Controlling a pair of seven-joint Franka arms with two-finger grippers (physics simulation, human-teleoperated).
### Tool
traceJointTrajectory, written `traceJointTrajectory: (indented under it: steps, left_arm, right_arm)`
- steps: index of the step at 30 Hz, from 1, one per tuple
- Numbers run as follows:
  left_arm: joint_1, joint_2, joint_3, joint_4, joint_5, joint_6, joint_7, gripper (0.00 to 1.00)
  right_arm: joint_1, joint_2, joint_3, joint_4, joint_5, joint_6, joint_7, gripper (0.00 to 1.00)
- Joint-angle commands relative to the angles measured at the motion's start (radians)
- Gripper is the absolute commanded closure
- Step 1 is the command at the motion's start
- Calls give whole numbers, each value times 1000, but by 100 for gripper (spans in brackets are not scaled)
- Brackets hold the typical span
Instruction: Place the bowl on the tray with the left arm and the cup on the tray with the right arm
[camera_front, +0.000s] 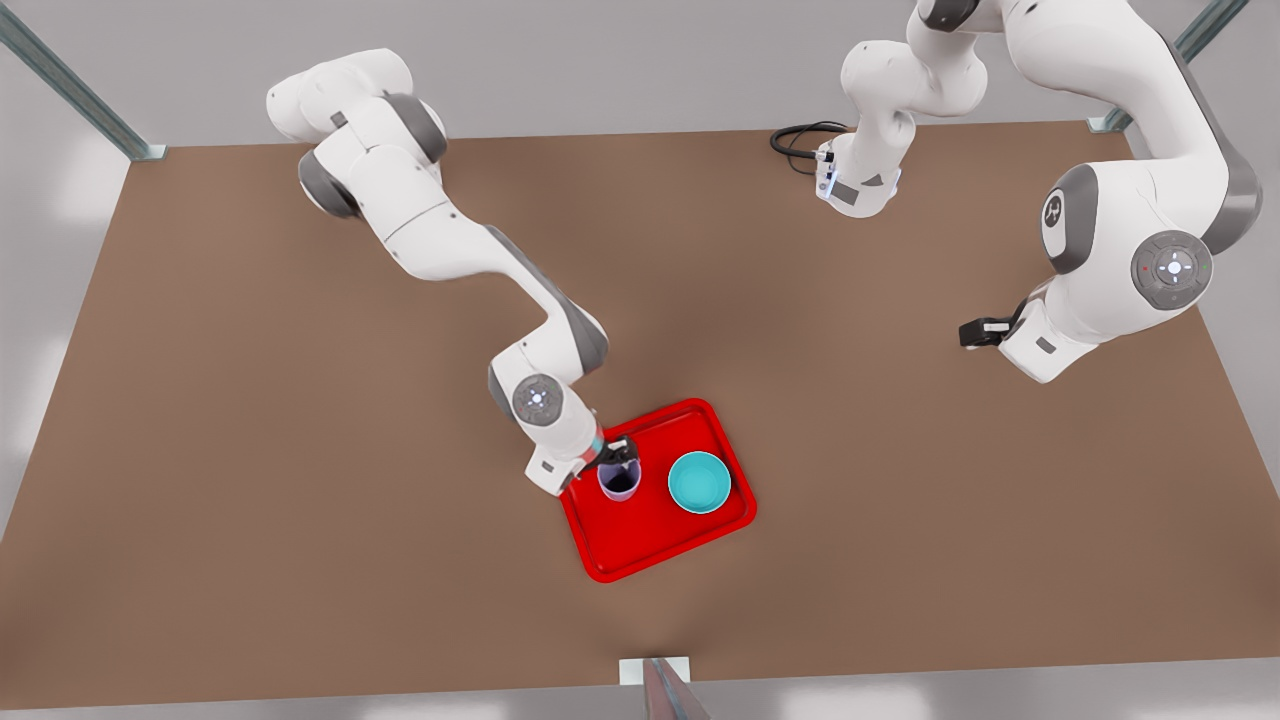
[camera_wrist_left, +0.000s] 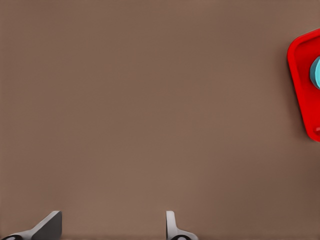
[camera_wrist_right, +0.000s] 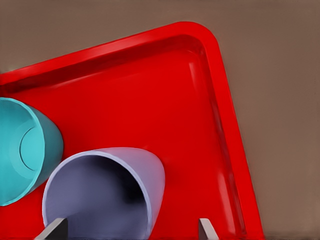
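The red tray (camera_front: 640, 550) lies on the brown table near its front edge. On it stand the teal bowl (camera_front: 699, 482) and, beside it, the lavender cup (camera_front: 620, 482), both upright. My right gripper (camera_front: 620, 456) hovers right at the cup, open, its fingers (camera_wrist_right: 207, 230) spread on either side of one wall of the cup (camera_wrist_right: 145, 185), next to the bowl (camera_wrist_right: 25, 150) on the tray (camera_wrist_right: 150, 90). My left gripper (camera_front: 975, 333) waits open (camera_wrist_left: 112, 222) over bare table on the front view's right, with the tray's corner (camera_wrist_left: 302, 85) and a sliver of the bowl (camera_wrist_left: 316, 72) off to one side.
A black cable (camera_front: 800, 140) loops by the arm base at the table's back. Metal frame posts (camera_front: 70, 85) stand at the back corners and one (camera_front: 665, 690) at the front edge. Bare brown tabletop (camera_front: 250, 500) surrounds the tray.
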Motion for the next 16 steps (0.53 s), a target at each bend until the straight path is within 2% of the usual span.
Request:
traceJointTrajectory:
  steps: [1,4,5,6,7,8,9,11,16]
  left_arm:
    - [0,0,0,0,0,-2,0,0]
    - [2,-12,2,2,0,0,0,0]
    - [3,-12,2,3,0,0,-2,0]
    - [2,-14,2,6,2,-9,-2,0]
    - [0,-12,2,9,2,-9,0,0]
    - [2,-12,0,21,2,-8,3,0]
    - [2,-11,0,23,3,-8,0,0]
    - [2,-12,-1,23,3,-9,0,0]
    - [2,-12,-1,23,3,-23,0,0]
  right_arm:
    - [-2,-9,0,0,17,-13,0,0]
    - [-12,-76,0,-3,40,-101,0,0]
    - [-31,-185,0,-74,39,-151,-5,0]
    - [-103,-392,0,-199,31,-263,-14,0]
    - [-215,-581,0,-240,-18,-473,-63,0]
    - [-369,-760,0,-353,-101,-558,-190,0]
    - [-490,-865,0,-422,-92,-576,-351,0]
    - [-581,-877,-8,-398,-52,-595,-416,0]
    - [-619,-868,-8,-362,-43,-608,-416,0]
